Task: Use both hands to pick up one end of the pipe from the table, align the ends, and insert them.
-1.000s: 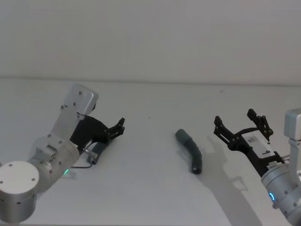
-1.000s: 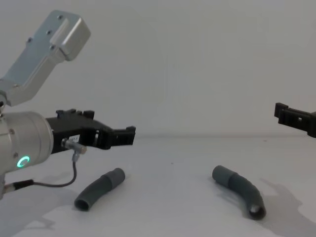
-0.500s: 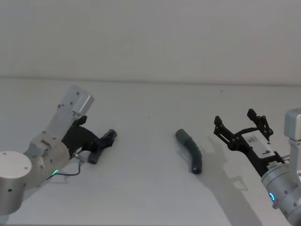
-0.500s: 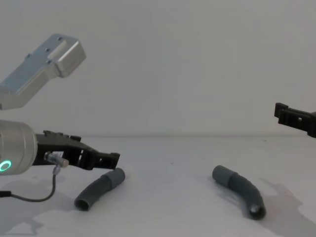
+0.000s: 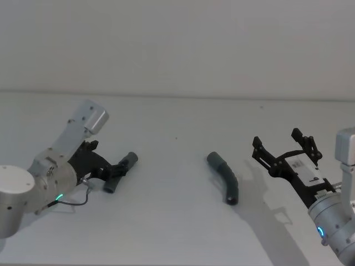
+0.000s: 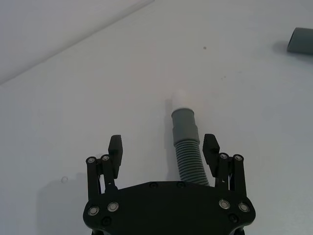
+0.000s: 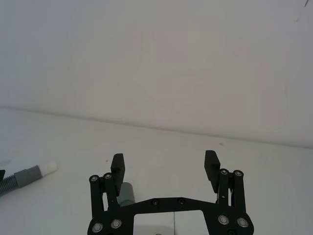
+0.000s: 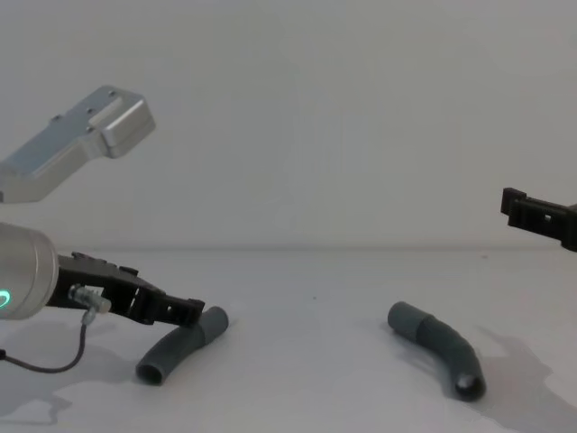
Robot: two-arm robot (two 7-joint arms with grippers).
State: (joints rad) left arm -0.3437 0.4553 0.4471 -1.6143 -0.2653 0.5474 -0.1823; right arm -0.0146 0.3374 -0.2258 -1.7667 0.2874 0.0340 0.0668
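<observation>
Pick-up stage, left side first. My left pincer [image 6: 163,146] sits low over the desk [image 5: 177,233] with its jaws spread, straddling the ribbed middle of the left pipe piece [image 6: 189,156]. Nothing is clamped, and the piece lies flat on the desk, off centre in the gap and close to one finger. Beyond the ribs the piece runs into a smooth grey cuff [image 6: 185,125] tipped with a pale ring [image 6: 182,98], which points away from the pincer. My right pincer [image 5: 277,139] hangs released above the desk, apart from the right pipe piece [image 5: 226,178]. That piece is a curved dark-grey tube lying near the middle of the desk, with a dark open mouth at its near end. Both pieces look matte and rubbery, so I judge that the ribbed spans will flex under a squeeze while the cuffs hold their shape. The next move, as I read it, calls for centring the left jaws on the ribs and closing gently. The right pincer then needs to be brought down onto its own piece. The ringed cuff has not yet met the open mouth.
</observation>
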